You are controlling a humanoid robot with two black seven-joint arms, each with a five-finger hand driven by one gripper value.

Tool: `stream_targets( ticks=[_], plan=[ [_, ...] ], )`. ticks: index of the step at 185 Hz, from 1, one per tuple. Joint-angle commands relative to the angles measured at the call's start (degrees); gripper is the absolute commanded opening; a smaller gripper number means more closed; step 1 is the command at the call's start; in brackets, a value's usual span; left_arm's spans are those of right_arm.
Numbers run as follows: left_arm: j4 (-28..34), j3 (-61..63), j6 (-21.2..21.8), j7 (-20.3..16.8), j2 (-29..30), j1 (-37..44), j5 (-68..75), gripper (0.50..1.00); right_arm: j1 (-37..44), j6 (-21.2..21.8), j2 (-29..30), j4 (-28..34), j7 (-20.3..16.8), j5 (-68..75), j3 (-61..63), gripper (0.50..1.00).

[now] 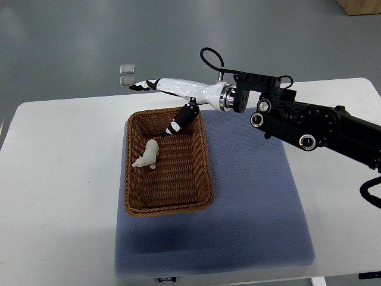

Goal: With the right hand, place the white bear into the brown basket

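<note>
A small white bear lies on its side inside the brown wicker basket, near the basket's left wall. My right hand hovers over the basket's far rim, its white palm stretched leftward. The fingers point left past the rim and the thumb hangs down over the basket's far end. The hand is spread and holds nothing. The bear is a short way below and to the left of the thumb, apart from it. My left arm does not show.
The basket stands on a blue-grey mat laid on a white table. My black right forearm crosses the table's far right. A small clear object lies on the floor beyond the table's far edge.
</note>
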Motion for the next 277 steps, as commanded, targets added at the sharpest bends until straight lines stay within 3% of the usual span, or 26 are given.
stream_targets(
  ticks=[1,39,77,122,139,277],
  plan=[
    [0.0,0.0,0.0,0.0,0.0,0.0,0.0,1.000,-1.5,-0.2,-0.9,-0.7,0.0,4.4,1.5,0.938],
    [0.0,0.0,0.0,0.0,0.0,0.0,0.0,1.000,-5.8,0.4,-2.1,-4.1,-2.7,17.6,7.6,0.938],
    [0.0,0.0,0.0,0.0,0.0,0.0,0.0,1.000,-9.6,0.0,-5.2,-4.4,-10.6,37.4,9.5,0.938],
    [0.0,0.0,0.0,0.0,0.0,0.0,0.0,1.000,-12.5,0.3,-8.5,-6.2,-11.6,64.3,9.3,0.940],
    [0.0,0.0,0.0,0.0,0.0,0.0,0.0,1.000,-12.6,1.0,-8.5,-8.2,-14.0,70.6,9.4,0.940],
    [0.0,0.0,0.0,0.0,0.0,0.1,-0.1,1.000,-15.2,0.9,-7.6,-8.9,-13.8,73.0,9.5,0.940]
  ],
)
